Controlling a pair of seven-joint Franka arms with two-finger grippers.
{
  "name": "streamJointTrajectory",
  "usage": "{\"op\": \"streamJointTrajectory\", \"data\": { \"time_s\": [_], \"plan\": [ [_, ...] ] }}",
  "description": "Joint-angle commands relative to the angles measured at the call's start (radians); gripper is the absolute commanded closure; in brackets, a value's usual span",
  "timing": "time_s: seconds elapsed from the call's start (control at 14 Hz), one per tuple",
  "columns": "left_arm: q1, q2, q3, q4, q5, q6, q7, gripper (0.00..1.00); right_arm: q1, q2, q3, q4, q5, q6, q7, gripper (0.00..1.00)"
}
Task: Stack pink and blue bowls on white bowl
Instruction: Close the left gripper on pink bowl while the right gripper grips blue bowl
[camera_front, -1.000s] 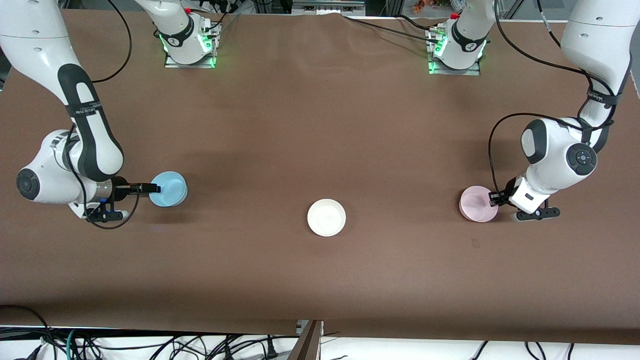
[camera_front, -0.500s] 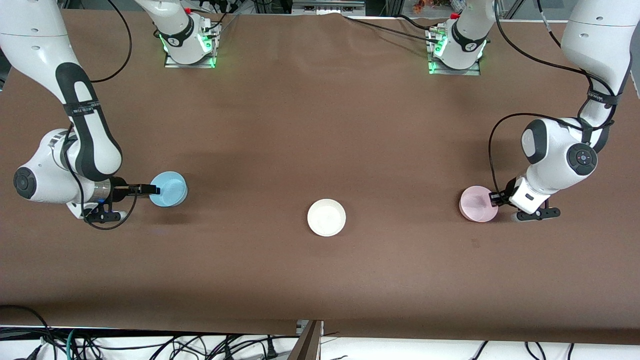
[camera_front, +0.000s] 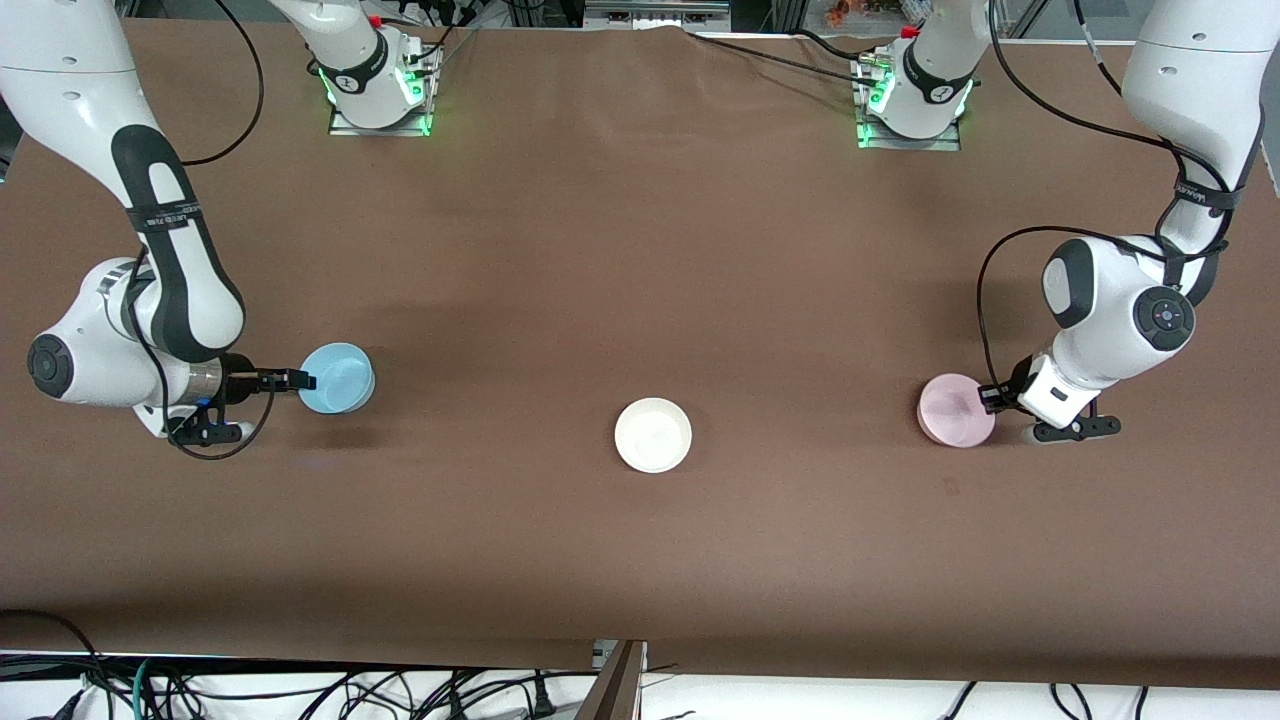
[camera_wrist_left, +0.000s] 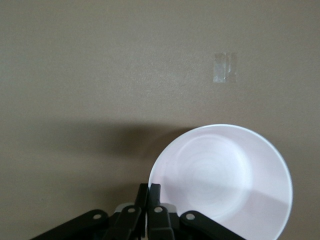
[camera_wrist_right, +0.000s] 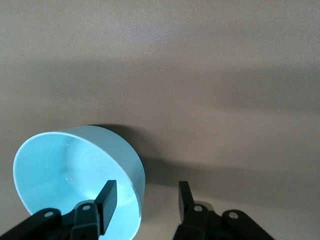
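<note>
On the brown worktop (camera_front: 640, 260) 3 bowls are sitting in a rough row, and the relation that matters is how each coloured bowl is lying from the white bowl (camera_front: 653, 435) in the middle, a little nearer the front camera than the other 2.

The pink bowl (camera_front: 956, 408) is resting toward the left arm's end of the worktop, well apart from the white one. The left gripper (camera_front: 990, 398) is sitting at the rim on the side facing away from the white bowl. In the left wrist view its fingers (camera_wrist_left: 148, 197) are pressing together on the rim of the pink bowl (camera_wrist_left: 222, 177), so it is pinching the wall, 1 finger inside and 1 outside as far as I can judge.

The blue bowl (camera_front: 338, 377) is lying toward the right arm's end, also well apart from the white bowl. The right gripper (camera_front: 300, 379) is reaching in at its outer rim. In the right wrist view 1 finger (camera_wrist_right: 108, 199) is sitting inside the blue bowl (camera_wrist_right: 75, 182) and the other outside the wall, with a clear gap between them, so it is straddling the rim without clamping it.

Both arms are about equally distant from the white bowl, and each carry would be running inward along the row. The left arm, already gripping, seems readier to lift first.
</note>
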Motion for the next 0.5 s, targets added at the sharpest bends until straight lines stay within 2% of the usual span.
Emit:
{"op": "streamJointTrajectory", "data": {
  "time_s": [0.0,0.14,0.36,0.43],
  "plan": [
    [-0.003,-0.007,0.001,0.007,0.018,-0.006,-0.020,1.00,-0.009,-0.028,0.010,-0.032,0.027,0.002,-0.023,0.60],
    [-0.005,-0.010,-0.002,0.025,0.018,-0.013,-0.034,1.00,-0.009,-0.028,0.010,-0.030,0.027,-0.003,-0.023,0.72],
    [-0.006,-0.013,-0.048,0.059,0.018,-0.024,-0.126,1.00,-0.008,-0.028,0.011,-0.027,0.027,-0.007,-0.023,0.89],
    [-0.006,-0.013,-0.072,0.071,0.018,-0.036,-0.163,1.00,-0.008,-0.028,0.011,-0.026,0.027,-0.010,-0.023,0.92]
  ]
}}
